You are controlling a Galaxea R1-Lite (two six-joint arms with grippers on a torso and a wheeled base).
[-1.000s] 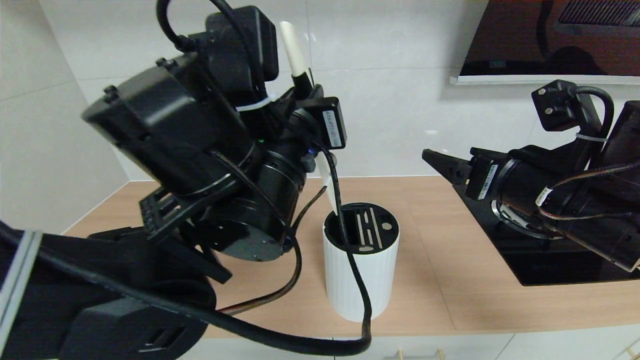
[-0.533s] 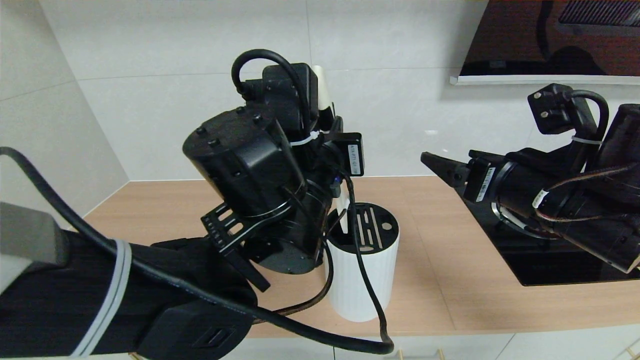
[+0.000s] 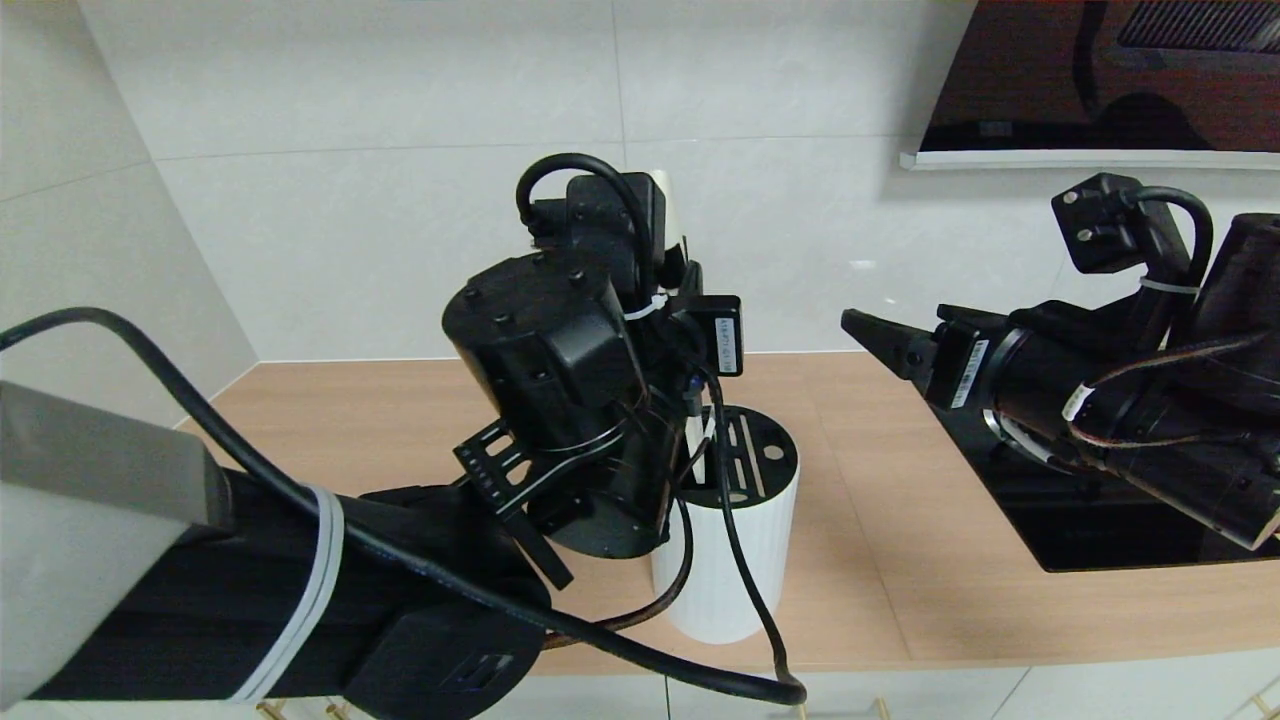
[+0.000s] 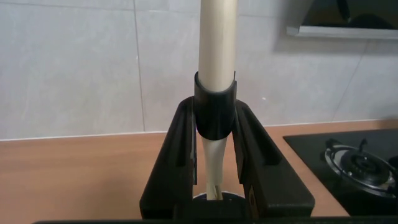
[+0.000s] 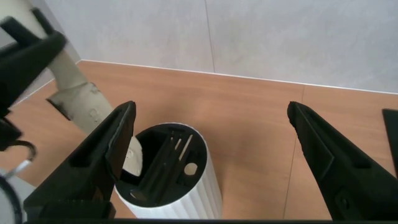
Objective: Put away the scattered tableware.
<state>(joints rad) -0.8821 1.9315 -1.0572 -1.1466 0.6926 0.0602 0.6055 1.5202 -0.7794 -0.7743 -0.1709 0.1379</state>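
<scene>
Left claw (image 4: pixel 216 124) lowered, pinching cream-handled knife (image 4: pixel 217 37) upright, blade just above white holder (image 3: pixel 725 560), right claw (image 5: pixel 210 109) spread, level nearby

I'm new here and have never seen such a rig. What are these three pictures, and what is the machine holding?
It is a two-armed robot at a kitchen counter. The wide picture comes from a camera on its head, looking down; the other two come from cameras on its wrists, each looking along its own gripper. On the wooden countertop stands a white ribbed holder with a black slotted top; a black cooktop lies at the robot's right. The left gripper is shut on a cream-handled utensil, held upright, its lower end just above the holder. The right gripper is open and empty, off to the holder's right.
</scene>
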